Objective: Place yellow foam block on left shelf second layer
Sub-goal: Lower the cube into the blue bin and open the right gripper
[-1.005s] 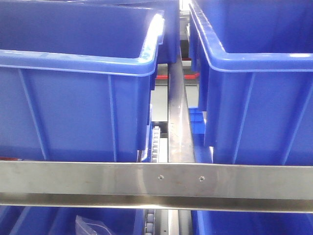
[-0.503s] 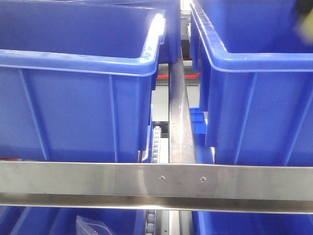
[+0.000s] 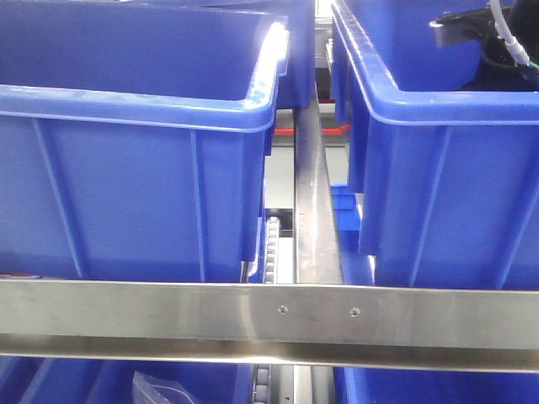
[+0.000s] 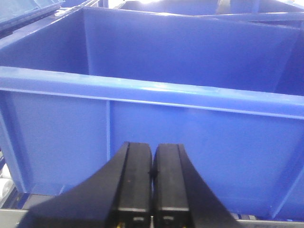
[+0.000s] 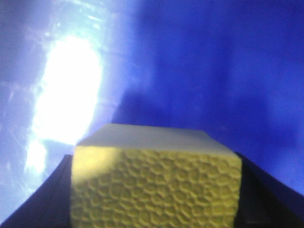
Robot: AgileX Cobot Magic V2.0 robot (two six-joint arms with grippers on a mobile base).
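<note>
The right hand pinches the yellow foam block between its dark fingers, inside the right blue bin, against its glossy blue wall. The left hand has its fingers pressed together, held just in front of the left blue bin on the steel shelf rail.

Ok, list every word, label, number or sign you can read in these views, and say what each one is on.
None: no view shows any readable text.
The blue bins and the steel shelf rail show plain faces, no labels.
The yellow foam block in the right gripper has only a pebbled texture.
The left gripper bears no marking.
The clear plastic bag below shows no print.
</note>
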